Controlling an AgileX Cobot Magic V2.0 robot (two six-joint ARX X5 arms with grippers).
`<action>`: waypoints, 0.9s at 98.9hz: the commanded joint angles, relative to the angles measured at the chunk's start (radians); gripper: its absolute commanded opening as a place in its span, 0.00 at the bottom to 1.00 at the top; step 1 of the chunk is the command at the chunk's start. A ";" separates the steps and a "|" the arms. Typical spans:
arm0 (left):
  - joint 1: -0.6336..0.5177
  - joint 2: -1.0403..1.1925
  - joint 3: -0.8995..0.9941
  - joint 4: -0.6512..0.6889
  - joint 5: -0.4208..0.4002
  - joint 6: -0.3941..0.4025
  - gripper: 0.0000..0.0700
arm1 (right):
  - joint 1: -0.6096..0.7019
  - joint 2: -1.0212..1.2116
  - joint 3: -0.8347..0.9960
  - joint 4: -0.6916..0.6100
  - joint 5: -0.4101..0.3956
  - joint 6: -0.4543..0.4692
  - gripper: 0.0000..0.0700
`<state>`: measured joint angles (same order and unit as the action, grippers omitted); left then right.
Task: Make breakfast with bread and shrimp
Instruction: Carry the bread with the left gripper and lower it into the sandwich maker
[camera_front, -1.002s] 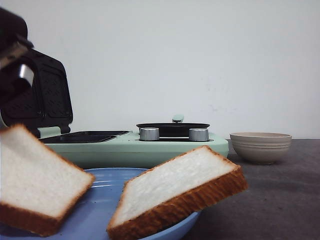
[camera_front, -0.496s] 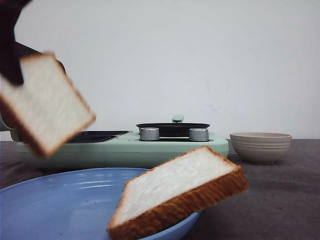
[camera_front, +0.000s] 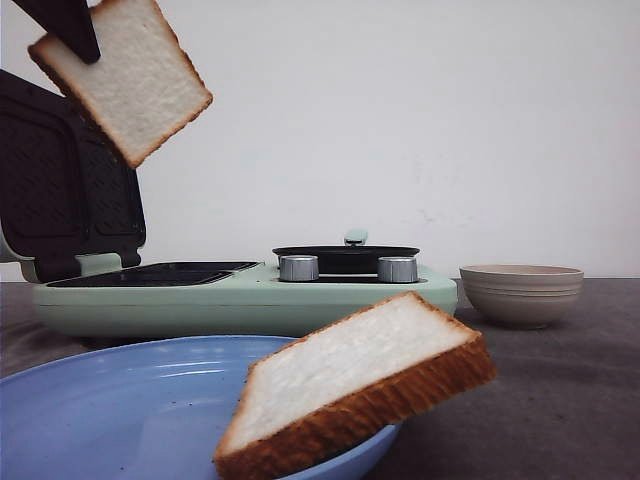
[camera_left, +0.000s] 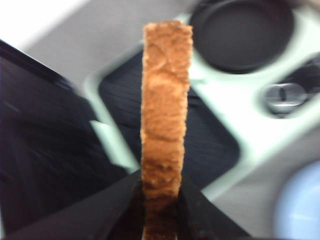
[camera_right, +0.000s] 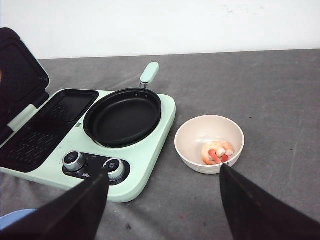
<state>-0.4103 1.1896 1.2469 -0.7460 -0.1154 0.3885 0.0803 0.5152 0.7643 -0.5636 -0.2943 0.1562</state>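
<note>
The left tool (camera_left: 161, 197) is closed on one slice of bread (camera_front: 122, 75), its two dark fingers (camera_left: 120, 205) pinching the slice at one corner so that the rest hangs tilted in the air away from the fingertips; in the left wrist view the golden-brown crust edge runs straight out from between the fingers. Below this held slice sits a mint-green breakfast maker (camera_front: 250, 295) with its dark ribbed lid (camera_front: 60, 190) swung up and the black grill plate (camera_left: 200, 135) exposed, well apart from the bread. Beside that plate on the same appliance are a round black frying pan (camera_right: 123, 116) and two silver knobs (camera_front: 298, 267). The second slice of bread (camera_front: 355, 375) lies tilted over the rim of a blue plate (camera_front: 130, 410), far under the left tool and nearer the camera. The right tool (camera_right: 162, 197) hangs with its fingers spread wide and nothing between them, above the grey bench (camera_right: 280, 100). Just beyond its fingertips stands a beige bowl (camera_right: 209, 143) holding the shrimp (camera_right: 217, 152), a few pinkish-orange curled pieces, next to the pan side of the breakfast maker.
</note>
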 joint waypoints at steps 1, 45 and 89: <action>-0.005 0.040 0.021 0.053 -0.048 0.153 0.00 | 0.003 0.006 0.018 0.010 -0.001 -0.012 0.62; -0.007 0.307 0.021 0.403 -0.167 0.483 0.00 | 0.003 0.006 0.018 0.008 -0.001 -0.034 0.62; -0.008 0.518 0.021 0.651 -0.254 0.711 0.00 | 0.003 0.006 0.018 0.008 -0.001 -0.038 0.62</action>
<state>-0.4110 1.6779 1.2469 -0.1165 -0.3576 1.0691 0.0803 0.5152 0.7643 -0.5640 -0.2943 0.1272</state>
